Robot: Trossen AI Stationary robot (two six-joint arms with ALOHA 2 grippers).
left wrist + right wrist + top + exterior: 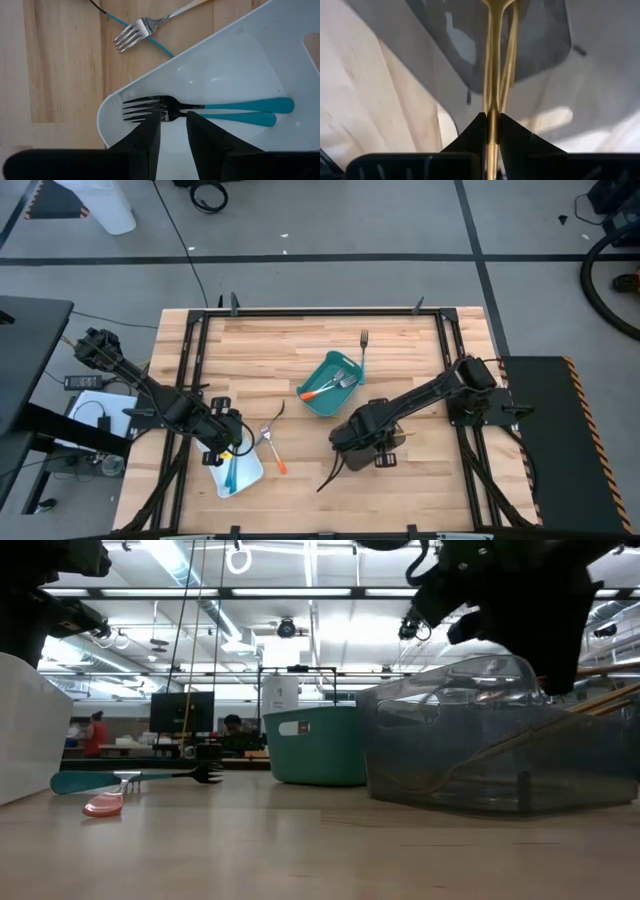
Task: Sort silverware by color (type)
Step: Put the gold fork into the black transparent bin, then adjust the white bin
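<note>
My left gripper [173, 127] is open over the white tray [240, 65] at the table's near left. Its fingers hover above two teal-handled forks [220, 111] lying in the tray. Beside that tray, an orange-handled fork [272, 444] lies crossed over a teal-handled utensil [150, 39] on the table. My right gripper [492, 122] hangs over the grey tray [500, 755] and is shut on a gold utensil [492, 60]. A second gold one [511, 45] lies beside it. The teal tray [322, 372] holds orange-handled forks [330, 386]. My right gripper pinches the gold utensil's slim handle [492, 102] between its two fingers. The fingers lie along the handle, and the handle also runs back between them. The utensil's far end points into the grey tray. Whether it rests on the tray floor cannot be told.
One more fork [363, 345] lies alone on the bare wood past the teal tray, toward the far edge. Dark slim cables stick out above the table from my right gripper. A black frame [300, 312] runs around the table's edges.
</note>
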